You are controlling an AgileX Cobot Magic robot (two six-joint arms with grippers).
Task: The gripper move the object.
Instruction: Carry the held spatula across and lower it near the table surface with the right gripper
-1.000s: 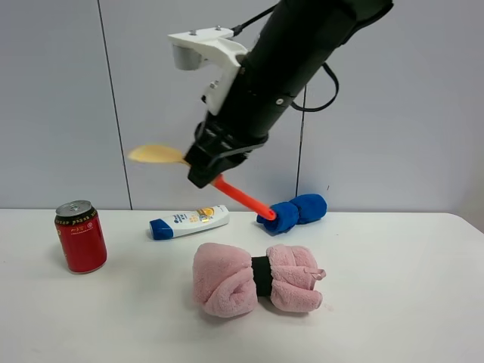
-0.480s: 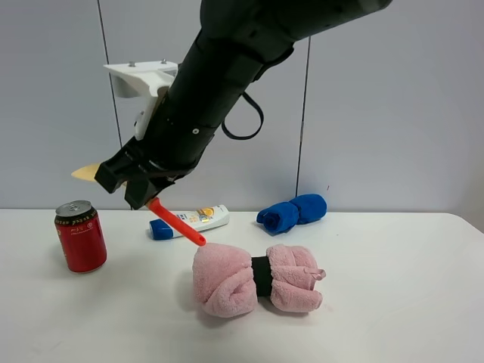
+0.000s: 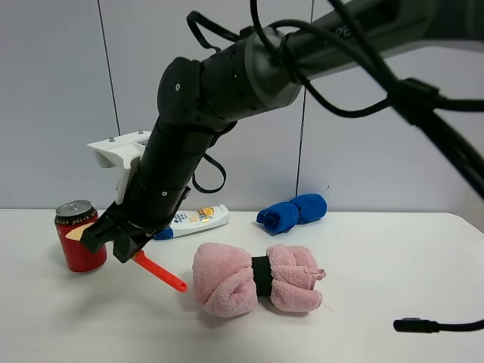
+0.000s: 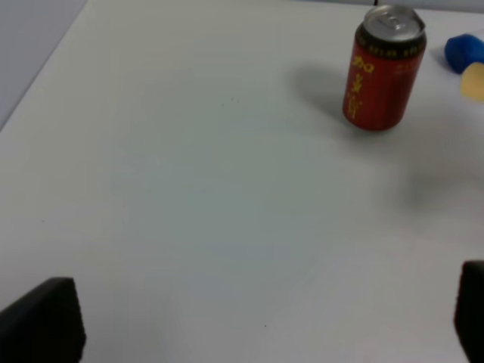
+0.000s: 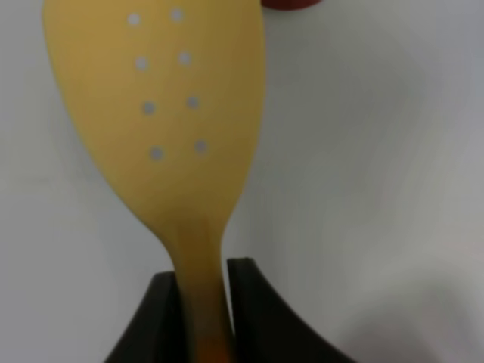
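We logged the right gripper (image 3: 113,243) fingers closed on the scoop (image 3: 160,272), its head near the red can (image 3: 69,257) (pink towel (image 3: 227,280) just beside the handle tip); left gripper (image 4: 257,302) fingers stood apart.

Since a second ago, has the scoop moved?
Yes. The scoop went left and down in the high view, from above the tube to low beside the can.

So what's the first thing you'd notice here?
A big dark arm reaches down on the left, its gripper clamped on a scoop with an orange handle and holey yellow head. It hangs beside a red can, with a fluffy pink towel roll nearer the middle.
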